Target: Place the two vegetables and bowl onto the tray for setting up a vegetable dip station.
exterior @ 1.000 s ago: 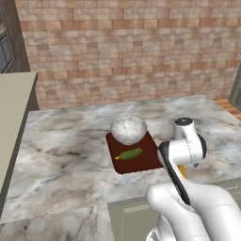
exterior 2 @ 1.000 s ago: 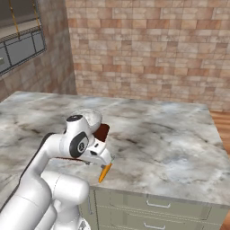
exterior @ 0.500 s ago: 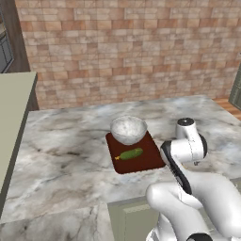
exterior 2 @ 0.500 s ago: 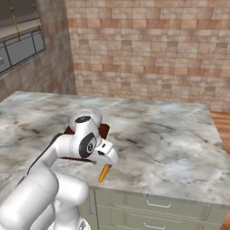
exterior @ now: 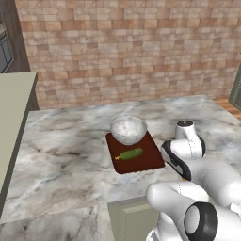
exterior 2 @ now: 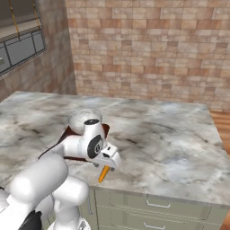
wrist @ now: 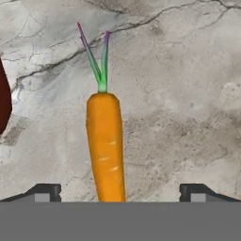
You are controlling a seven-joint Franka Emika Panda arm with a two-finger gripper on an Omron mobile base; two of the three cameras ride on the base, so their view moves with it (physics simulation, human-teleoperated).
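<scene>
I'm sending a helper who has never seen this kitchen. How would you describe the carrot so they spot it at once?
Start at the marble counter before the brick wall and find the dark tray holding the bowl and cucumber. The carrot lies off the tray, on bare marble near the counter's front edge, under the open tool. It alone is orange, slim, with green stalks.

A grey-and-white veined marble countertop [exterior: 66,141] spreads wide beneath a red-brown brick wall [exterior: 122,47]. Pale grey cabinet drawers with slim metal handles [exterior 2: 157,211] sit under its front edge. At the far left of the right base view, a dark-framed window [exterior 2: 20,42] is set into the side wall. A plain beige slab surface [exterior: 12,113] borders the marble in the left base view.
</scene>
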